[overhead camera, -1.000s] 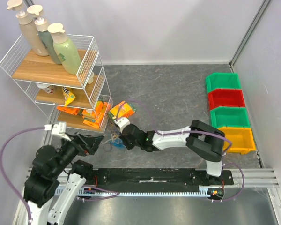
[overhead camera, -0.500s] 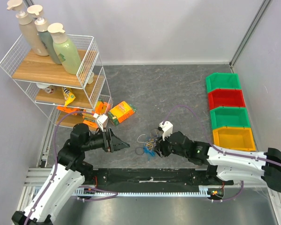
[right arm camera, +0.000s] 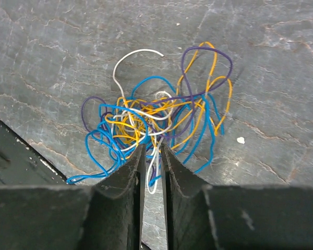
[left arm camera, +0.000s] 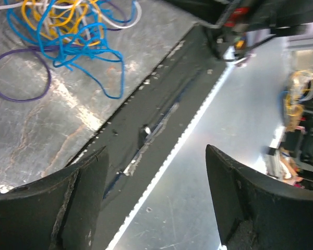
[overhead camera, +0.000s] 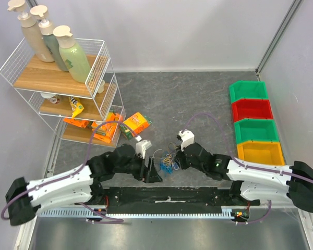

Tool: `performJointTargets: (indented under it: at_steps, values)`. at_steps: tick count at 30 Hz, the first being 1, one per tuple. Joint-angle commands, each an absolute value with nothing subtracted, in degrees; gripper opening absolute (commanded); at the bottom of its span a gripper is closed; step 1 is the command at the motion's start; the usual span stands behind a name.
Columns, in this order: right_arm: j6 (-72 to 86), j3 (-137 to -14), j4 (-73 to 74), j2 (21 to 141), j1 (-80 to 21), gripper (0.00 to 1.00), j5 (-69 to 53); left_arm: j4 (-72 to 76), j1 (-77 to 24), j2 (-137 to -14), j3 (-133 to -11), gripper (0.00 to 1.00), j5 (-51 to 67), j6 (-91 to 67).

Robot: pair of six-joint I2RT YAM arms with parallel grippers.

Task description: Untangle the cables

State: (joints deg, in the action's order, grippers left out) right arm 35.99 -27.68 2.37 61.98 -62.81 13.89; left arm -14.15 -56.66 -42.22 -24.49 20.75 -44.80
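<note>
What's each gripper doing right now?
Left gripper: jaws wide open, empty.
Right gripper: jaws narrowly open, cables in the gap, not visibly clamped.

Tangled cables [overhead camera: 166, 161] on the grey tabletop [overhead camera: 198, 104], a pincer at each side.
The blue, yellow and white strands lie between the left pincer [overhead camera: 153, 173] and the right pincer [overhead camera: 177, 159]. An orange box [overhead camera: 136, 124] lies beyond, near a wire rack [overhead camera: 57, 78]; four coloured bins [overhead camera: 254, 125] line the right side.

Cables [overhead camera: 167, 160] on table [overhead camera: 198, 104], between left gripper [overhead camera: 153, 171] and right gripper [overhead camera: 176, 160]
</note>
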Motion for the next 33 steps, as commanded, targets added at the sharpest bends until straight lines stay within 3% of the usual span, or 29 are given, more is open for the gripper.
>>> performJointTargets:
  at_steps: [1, 5, 9, 12, 18, 23, 30, 33]
  values:
    - [38.9, -28.6, 4.0, 58.2, -62.7, 0.23, 18.5, -11.3, -61.9, -51.2, -30.8, 0.80, 6.4, -44.4]
    - [40.6, -26.4, 6.5, 53.4, -62.7, 0.25, 18.9, -8.4, -62.1, -57.1, -32.7, 0.76, 4.7, -43.0]
    - [42.4, -24.4, 9.7, 48.4, -62.6, 0.40, 20.7, -7.6, -62.1, -62.8, -34.6, 0.74, 2.9, -41.3]
    - [43.6, -23.6, 11.7, 46.1, -62.4, 0.45, 23.9, -6.6, -62.1, -67.5, -36.7, 0.75, 3.3, -40.5]
    - [38.2, -25.9, 11.3, 50.8, -56.0, 0.43, 21.3, -5.1, -62.1, -73.2, -39.8, 0.95, 1.9, -39.8]
    - [34.1, -26.5, 6.2, 58.0, -51.5, 0.34, 12.7, -8.2, -62.1, -77.2, -42.4, 0.97, -2.0, -38.2]
    - [34.5, -24.9, 2.7, 59.9, -51.5, 0.38, 8.2, -9.3, -62.1, -80.9, -43.3, 0.88, -6.3, -36.5]
    - [35.5, -24.0, 3.7, 58.5, -51.6, 0.40, 7.6, -10.5, -62.1, -84.3, -44.8, 0.78, -7.7, -35.2]
